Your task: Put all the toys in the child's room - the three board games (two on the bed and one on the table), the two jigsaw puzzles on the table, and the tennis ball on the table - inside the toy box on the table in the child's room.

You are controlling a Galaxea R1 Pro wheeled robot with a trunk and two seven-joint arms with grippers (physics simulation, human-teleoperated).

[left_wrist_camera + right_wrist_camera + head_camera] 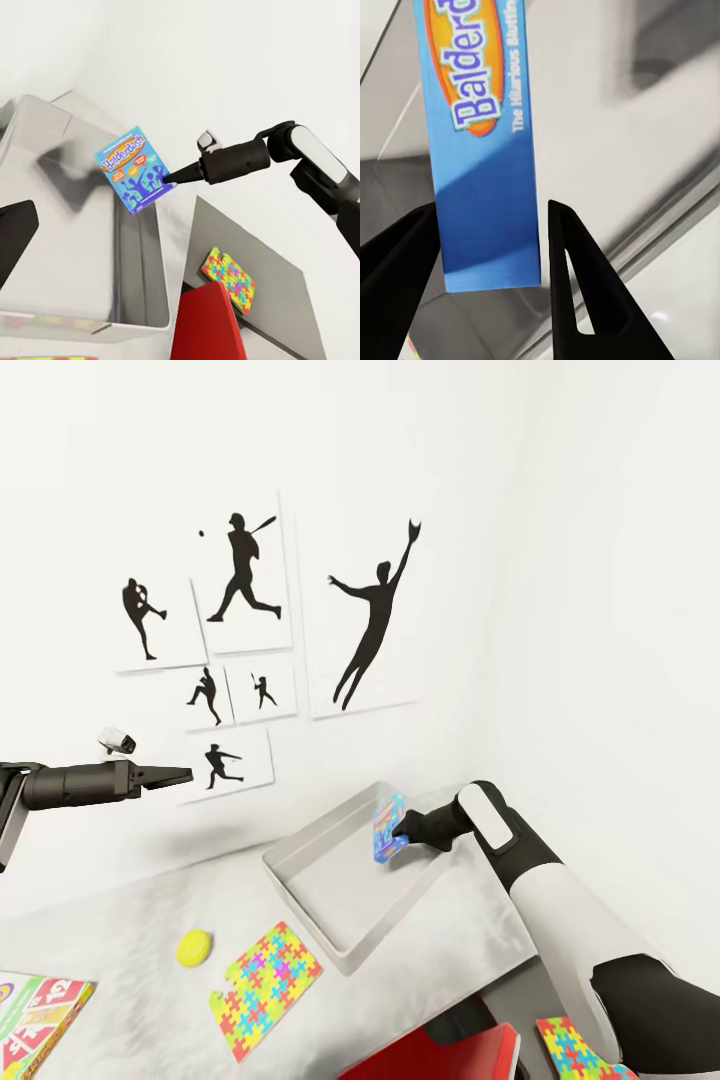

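Step in hand — delivery of one board game into the toy box (345,890).

- The blue board game (388,828) is held by its lower edge in the right gripper (403,830), above the far right part of the toy box, just inside its far rim. In the left wrist view the game (135,170) hangs tilted in the air over the box interior (67,225), not resting on the floor of it.
- In the right wrist view the two dark fingers (577,285) are seen on either side of the game's narrow edge (484,150); they are judged clamped on it, though one side looks barely in contact.
- The left gripper (172,773) is held well to the left of the toy box, up in front of the wall; whether its fingers are apart or together cannot be told.
- Outside the toy box on the table (120,920): the tennis ball (195,948) and a jigsaw puzzle (265,988) just in front of it, a second board game (40,1020) farther left, a second puzzle (575,1048) on the lower desk to the right.
- A red object (450,1055) lies in front of the box.

Next move, as judged — the game to be lowered nearer the box floor, then released; dropped from this tilt, it could land leaning on the wall.
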